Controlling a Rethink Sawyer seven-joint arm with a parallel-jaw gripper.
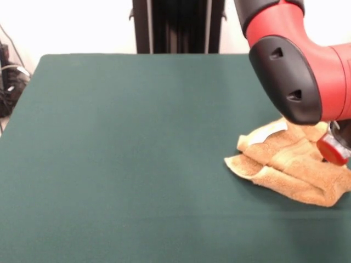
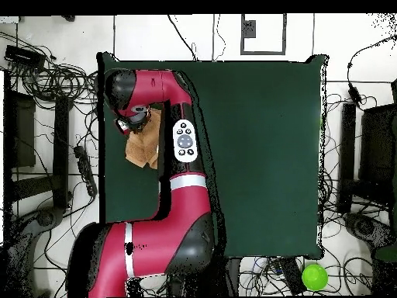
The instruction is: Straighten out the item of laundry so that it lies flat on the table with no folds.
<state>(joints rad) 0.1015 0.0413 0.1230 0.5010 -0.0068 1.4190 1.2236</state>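
1. Towel (image 1: 290,167): I see it bunched in folds at the table's (image 1: 137,164) right edge, long axis running left-near to right-far.
2. Arm (image 1: 299,66): I have it directly above the towel's far right end; whether the fingers are wide or narrow I cannot tell.

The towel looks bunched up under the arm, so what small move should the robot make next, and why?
Probably take hold of the top layer near an edge and draw it out toward the open table. The towel lies folded in several overlapping layers near the table's side, with the arm right over it. Whether the gripper already holds cloth cannot be seen, so check that first.
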